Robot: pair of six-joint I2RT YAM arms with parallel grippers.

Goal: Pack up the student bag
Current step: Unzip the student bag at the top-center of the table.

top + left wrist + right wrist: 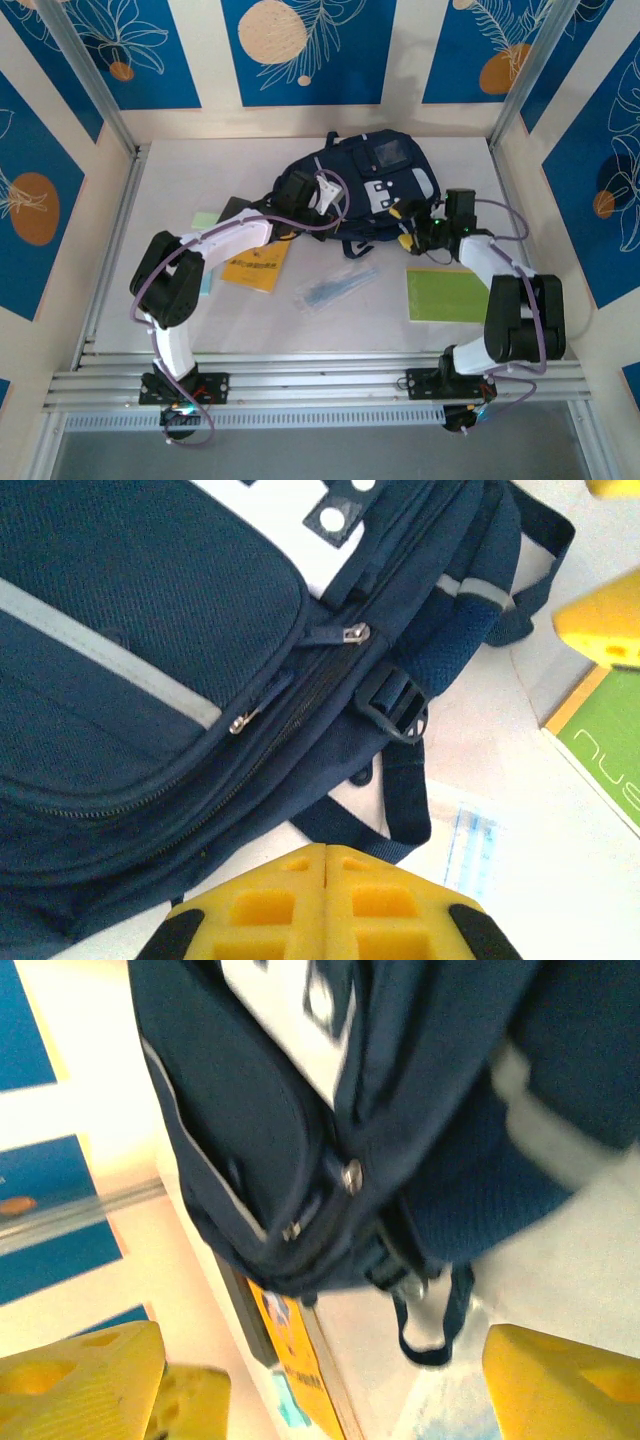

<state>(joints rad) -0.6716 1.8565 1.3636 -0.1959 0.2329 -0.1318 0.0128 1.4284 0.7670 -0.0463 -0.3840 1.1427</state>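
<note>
one dark navy backpack (150,620) fills most of the left wrist view, with a pale stripe (110,660) crossing its front pocket. two zipper pulls (352,633) sit on the seams, and a black buckle (395,705) hangs on a strap at the bag's edge. the left pincer (328,865) stands at the bottom of the view, its yellow fingers pressed together with nothing between them; whether they touch the fabric cannot be told. a green book (605,750) lies at the right on the white counter (490,755).

right wrist view (blurred): the right pincer (340,1385) is spread wide, one yellow finger at each lower corner and nothing held between them. the backpack lies beyond the fingers, and a yellow booklet (290,1355) lies past its lower edge.

top view: the backpack rests flat at the far middle of the counter, white patches up, between the two wrists. the yellow booklet lies partly under the left forearm, a clear sleeve (335,288) lies in the near middle, and the green book lies beside the right arm.
</note>
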